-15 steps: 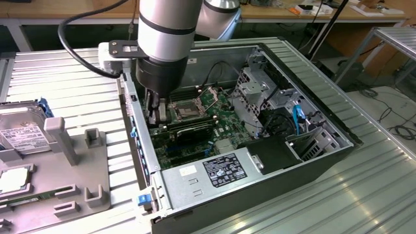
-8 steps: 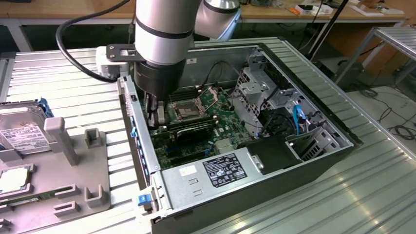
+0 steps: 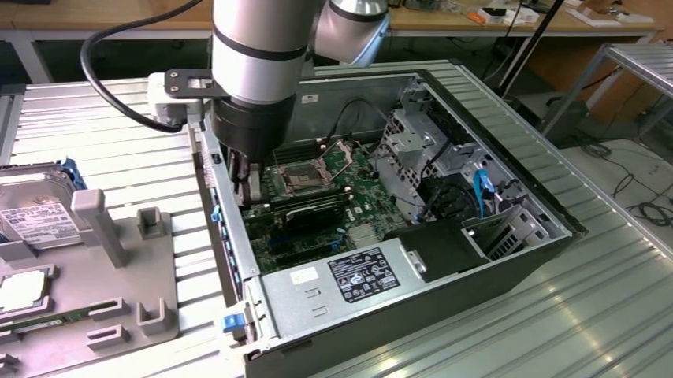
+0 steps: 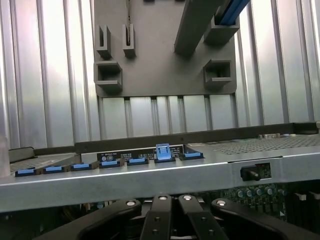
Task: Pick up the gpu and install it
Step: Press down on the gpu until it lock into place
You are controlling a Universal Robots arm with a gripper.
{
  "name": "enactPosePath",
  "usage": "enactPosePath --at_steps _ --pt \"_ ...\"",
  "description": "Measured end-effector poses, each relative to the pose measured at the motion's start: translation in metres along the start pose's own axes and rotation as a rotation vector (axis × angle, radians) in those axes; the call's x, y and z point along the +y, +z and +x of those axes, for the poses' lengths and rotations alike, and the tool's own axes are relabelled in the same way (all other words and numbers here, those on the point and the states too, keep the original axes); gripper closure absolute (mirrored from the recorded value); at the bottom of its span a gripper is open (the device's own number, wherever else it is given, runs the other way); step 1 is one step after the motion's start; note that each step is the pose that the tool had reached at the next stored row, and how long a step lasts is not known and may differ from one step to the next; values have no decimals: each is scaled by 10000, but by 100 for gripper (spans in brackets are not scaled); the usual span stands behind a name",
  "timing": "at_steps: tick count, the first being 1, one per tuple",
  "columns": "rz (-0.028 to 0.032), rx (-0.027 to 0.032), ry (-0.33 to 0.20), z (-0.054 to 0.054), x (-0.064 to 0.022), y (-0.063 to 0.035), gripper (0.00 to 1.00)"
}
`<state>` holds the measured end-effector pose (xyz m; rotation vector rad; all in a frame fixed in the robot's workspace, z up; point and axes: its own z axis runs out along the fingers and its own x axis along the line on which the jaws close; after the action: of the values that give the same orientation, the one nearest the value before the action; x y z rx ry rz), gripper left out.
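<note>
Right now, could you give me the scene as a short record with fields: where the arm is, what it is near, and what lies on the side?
arm: reaching down into the open case, at its wall on the exterior view's left
gripper: low inside, over the motherboard
gpu: dark card lying across the motherboard beside the gripper; contact cannot be judged
power supply: at the case's near end
holder tray: grey, outside the case
hard drive: on the tray

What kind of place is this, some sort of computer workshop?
Probably a robotics lab or test bench for computer assembly: an open computer case lies on a ribbed metal table, beside a grey parts holder, with cluttered workbenches behind.
</note>
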<state>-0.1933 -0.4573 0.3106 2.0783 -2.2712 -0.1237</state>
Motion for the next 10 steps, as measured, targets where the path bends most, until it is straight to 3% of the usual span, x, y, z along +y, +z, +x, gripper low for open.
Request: enactPosePath --at_steps 3,7,10 --pt "14 2 1 0 1 4 89" --pt "115 -6 -1 2 5 37 89" --pt "138 -11 -3 3 5 44 89"
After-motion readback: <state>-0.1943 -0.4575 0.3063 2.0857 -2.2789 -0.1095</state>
